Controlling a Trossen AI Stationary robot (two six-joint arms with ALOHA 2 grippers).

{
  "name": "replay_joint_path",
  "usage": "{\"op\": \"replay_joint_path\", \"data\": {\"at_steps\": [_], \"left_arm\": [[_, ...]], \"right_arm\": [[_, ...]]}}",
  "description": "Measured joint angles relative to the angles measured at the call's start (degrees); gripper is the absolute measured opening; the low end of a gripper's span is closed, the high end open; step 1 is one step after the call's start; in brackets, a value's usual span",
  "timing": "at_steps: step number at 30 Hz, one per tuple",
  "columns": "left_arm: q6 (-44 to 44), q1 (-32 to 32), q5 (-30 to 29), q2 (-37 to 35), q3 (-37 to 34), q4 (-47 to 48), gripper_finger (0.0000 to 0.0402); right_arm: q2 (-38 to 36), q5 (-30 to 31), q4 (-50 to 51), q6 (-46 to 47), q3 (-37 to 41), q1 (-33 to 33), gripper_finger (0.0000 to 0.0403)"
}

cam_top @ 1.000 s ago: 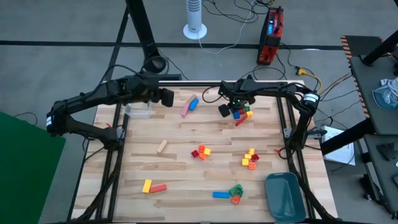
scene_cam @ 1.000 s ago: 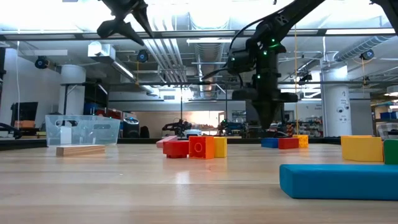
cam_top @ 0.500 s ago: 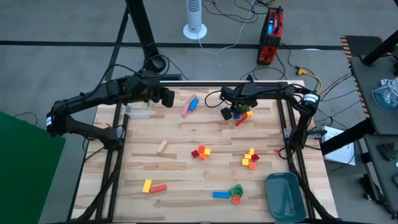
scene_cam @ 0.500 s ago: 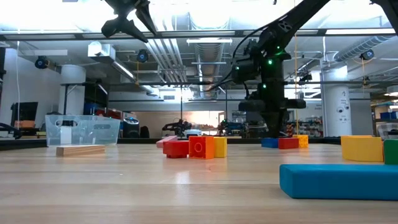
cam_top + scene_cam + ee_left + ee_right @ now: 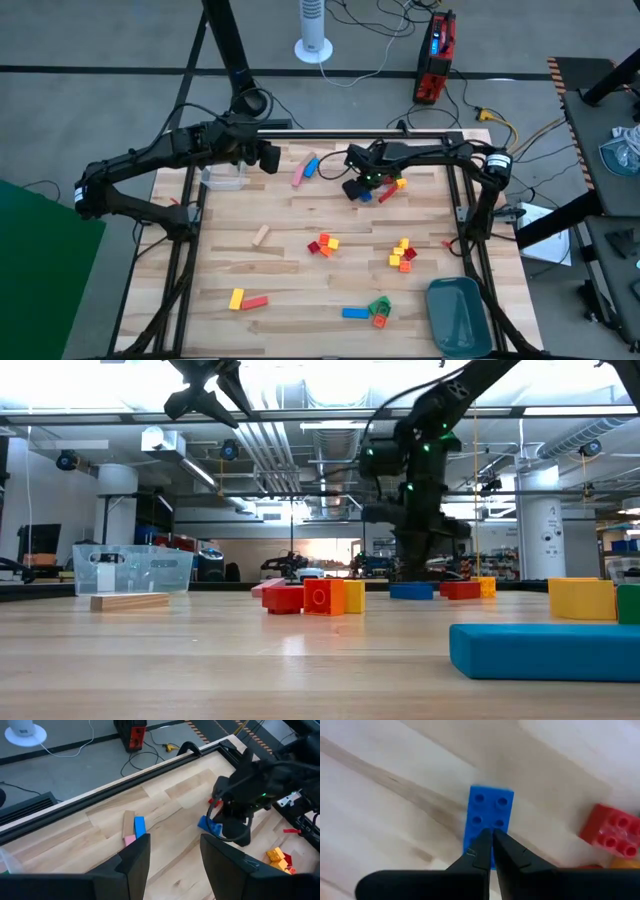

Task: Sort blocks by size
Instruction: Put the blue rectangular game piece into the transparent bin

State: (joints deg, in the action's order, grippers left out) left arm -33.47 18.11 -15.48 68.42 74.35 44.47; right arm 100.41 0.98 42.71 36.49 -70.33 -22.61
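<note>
High view: wooden table (image 5: 300, 255) with both arms reaching in from the left and right sides; right gripper (image 5: 352, 188) low over the boards at about 1 o'clock from the table's centre, its two fingers pressed together with the tips over a blue brick (image 5: 488, 818), a two-by-three studded piece lying flat on the wood; whether the tips touch it cannot be told; nothing is pinched between them. A red brick (image 5: 610, 837) lies near the blue one, apart from it. Left gripper (image 5: 268, 157) hangs above the far edge at about 11 o'clock, fingers (image 5: 136, 860) parted with nothing between them; a clear plastic box (image 5: 224, 178) sits just beside it at the table's 10 o'clock. A pink bar (image 5: 298, 175) and a blue bar (image 5: 311, 166) lie touching at 12 o'clock. Red, orange and yellow cubes (image 5: 322, 244) cluster near the centre; a yellow-and-orange cluster (image 5: 402, 254) at 4 o'clock; a plain wooden block (image 5: 260, 236) at 8 o'clock; a yellow brick (image 5: 236, 298) and red bar (image 5: 255, 301) at 7 o'clock; a blue bar with green and orange pieces (image 5: 368, 311) at 5 o'clock; a grey-blue tray (image 5: 458, 315) at the near right corner.
</note>
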Motion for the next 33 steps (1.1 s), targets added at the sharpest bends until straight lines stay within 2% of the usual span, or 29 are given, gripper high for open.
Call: {"op": "replay_joint_path", "data": {"at_steps": [6,11,15,19,25,29,33], "left_arm": [[0.0,0.0,1.5,0.0,0.0,0.0,0.016],[2.4,0.0,2.8,0.0,0.0,0.0,0.016],[7.1,0.0,5.1,0.0,0.0,0.0,0.016],[8.4,0.0,6.2,0.0,0.0,0.0,0.016],[10.9,0.0,6.1,-0.1,0.0,-0.2,0.016],[11.5,0.0,6.1,-0.1,0.0,-0.4,0.016],[11.6,0.0,6.1,-0.1,0.0,-0.4,0.016]], "right_arm": [[-0.3,-0.1,5.9,0.0,-5.2,0.1,0.0011],[-0.3,-0.2,9.5,-5.3,-7.8,0.1,0.0036],[-0.4,-2.9,11.8,-5.7,-8.1,0.1,0.0086],[-0.4,-3.9,13.6,-3.6,-7.6,1.4,0.0159],[0.7,-3.5,8.6,-3.5,-5.2,2.8,0.0253],[3.2,-3.4,7.1,-3.9,-4.6,2.6,0.0289],[7.1,-3.3,6.3,-4.7,-4.5,2.5,0.0302]]}}
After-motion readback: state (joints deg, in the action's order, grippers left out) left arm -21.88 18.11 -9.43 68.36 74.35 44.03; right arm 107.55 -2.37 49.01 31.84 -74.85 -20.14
